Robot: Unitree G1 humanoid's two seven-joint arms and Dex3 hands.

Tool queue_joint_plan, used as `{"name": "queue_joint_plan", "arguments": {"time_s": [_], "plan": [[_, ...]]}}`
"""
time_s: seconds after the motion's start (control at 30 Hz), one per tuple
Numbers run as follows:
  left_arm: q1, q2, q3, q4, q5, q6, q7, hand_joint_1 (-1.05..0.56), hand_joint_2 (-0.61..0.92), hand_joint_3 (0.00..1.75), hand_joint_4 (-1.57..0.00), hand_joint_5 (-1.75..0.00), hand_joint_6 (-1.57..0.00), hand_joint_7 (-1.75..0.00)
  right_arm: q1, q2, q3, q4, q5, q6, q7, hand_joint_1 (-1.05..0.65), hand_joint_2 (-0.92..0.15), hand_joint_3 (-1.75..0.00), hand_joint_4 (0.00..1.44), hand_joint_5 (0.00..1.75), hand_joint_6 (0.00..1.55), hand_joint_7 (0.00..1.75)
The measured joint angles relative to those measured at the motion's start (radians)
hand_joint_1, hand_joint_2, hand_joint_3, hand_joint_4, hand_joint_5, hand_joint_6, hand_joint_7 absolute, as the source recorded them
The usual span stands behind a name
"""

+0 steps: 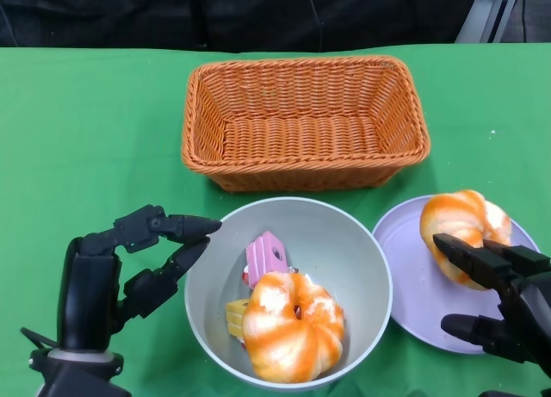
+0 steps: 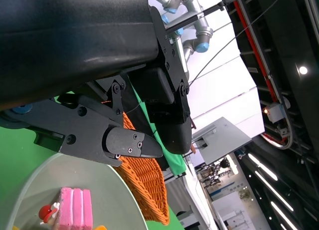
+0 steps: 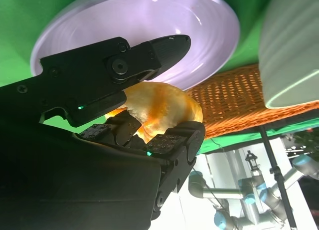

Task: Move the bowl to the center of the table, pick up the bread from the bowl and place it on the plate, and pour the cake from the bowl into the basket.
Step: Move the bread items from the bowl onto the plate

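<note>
Green table cover: carried everything listed; the bowl served as landmark.

Wicker basket: orange, rectangular, just behind the bowl, nothing inside it.

Bowl: pale grey-green, at about the middle of the table's near side. Moving it to the centre was judged done.

Plate: lavender, just right of the bowl, rims nearly touching.

Bread by the right hand: an orange-and-white ring bun, right of the bowl, over the plate's far half. Whether it rested on the plate could not be told.

Second bun: in the bowl's near half.

Cake: a pink slice in the bowl beside the second bun, with a small yellow piece next to it.

Right hand: right of the bowl, over the plate, fingers open at the bread; the right wrist view showed the bun not clasped between them.

Left hand: just left of the bowl, fingers parted, holding nothing, its tips near the rim.

Handling note (judgement): the bread should end up on the plate, the fingers kept spread, and the hand lifted straight up so the bun does not roll or nudge the bowl.
</note>
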Motion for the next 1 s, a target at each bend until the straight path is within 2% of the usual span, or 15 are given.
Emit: {"name": "queue_joint_plan", "arguments": {"time_s": [0.1, 0.27, 0.4, 0.5, 0.6, 0.8, 1.0], "plan": [[0.0, 0.0, 0.0, 0.0, 0.001, 0.0, 0.0, -0.22, 0.92, 0.23, -0.8, -1.07, -1.02, -0.5, 0.0, 0.001, -0.001, 0.008, 0.001, -0.011, -0.001, -0.69, -0.92, -0.03, 0.74, 0.1, 0.66, 0.04], [0.0, 0.0, 0.0, 0.0, 0.0, 0.0, 0.0, -0.21, 0.92, 0.23, -0.8, -1.07, -1.02, -0.51, 0.0, 0.001, -0.001, 0.024, 0.001, -0.013, -0.002, -0.68, -0.92, -0.02, 0.81, 0.11, 0.71, 0.04], [0.0, 0.0, -0.001, 0.0, -0.002, 0.0, 0.0, -0.2, 0.92, 0.23, -0.79, -1.07, -1.01, -0.51, -0.001, 0.005, -0.002, 0.033, 0.001, -0.017, -0.02, -0.62, -0.91, 0.0, 0.97, 0.13, 0.84, 0.06], [0.0, 0.0, -0.002, 0.0, -0.002, 0.0, 0.0, -0.21, 0.92, 0.22, -0.79, -1.07, -1.01, -0.51, -0.004, 0.01, -0.003, 0.045, 0.001, -0.026, -0.033, -0.61, -0.91, 0.0, 1.02, 0.13, 0.9, 0.07], [0.0, 0.0, -0.001, 0.0, 0.0, 0.0, 0.0, -0.22, 0.92, 0.22, -0.8, -1.07, -1.02, -0.51, -0.006, 0.01, -0.003, 0.049, -0.002, -0.026, -0.037, -0.63, -0.92, -0.01, 0.96, 0.09, 0.93, 0.06], [0.0, 0.001, -0.004, 0.001, -0.004, -0.002, 0.0, -0.23, 0.92, 0.21, -0.8, -1.07, -1.01, -0.52, -0.006, 0.01, -0.003, 0.044, -0.003, -0.01, -0.02, -0.66, -0.92, -0.03, 0.8, 0.01, 0.86, 0.01], [0.0, 0.001, -0.007, 0.002, -0.01, -0.002, 0.0, -0.23, 0.92, 0.2, -0.8, -1.07, -1.01, -0.52, -0.006, 0.009, -0.003, 0.036, -0.003, -0.009, -0.002, -0.69, -0.92, -0.06, 0.74, 0.0, 0.82, 0.0]]}}
